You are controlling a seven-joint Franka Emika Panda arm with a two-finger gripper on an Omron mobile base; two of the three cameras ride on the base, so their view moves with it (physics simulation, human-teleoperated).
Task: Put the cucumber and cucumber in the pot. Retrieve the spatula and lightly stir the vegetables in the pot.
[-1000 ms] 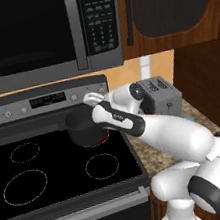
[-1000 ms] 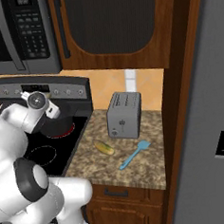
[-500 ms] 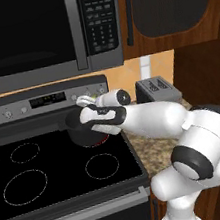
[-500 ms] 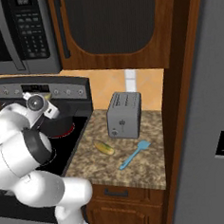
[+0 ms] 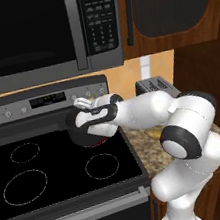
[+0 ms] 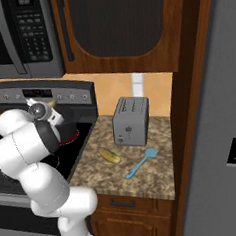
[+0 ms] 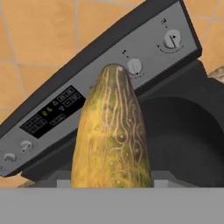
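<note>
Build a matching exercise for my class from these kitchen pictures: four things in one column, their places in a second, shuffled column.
Things:
1. yellow-green cucumber in the gripper
2. second yellow-green cucumber
3. light blue flat-bladed spatula
4. short round dark metal pot

Places:
A. on the stove's back right burner
B. on the granite counter, right of the other vegetable
C. above the pot, held
D. on the counter, in front of the toaster

Pairs: 1-C, 2-D, 3-B, 4-A

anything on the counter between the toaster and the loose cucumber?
Nothing: in the right base view the granite counter is bare between the toaster and the cucumber. The spatula lies off to the cucumber's right.
</note>
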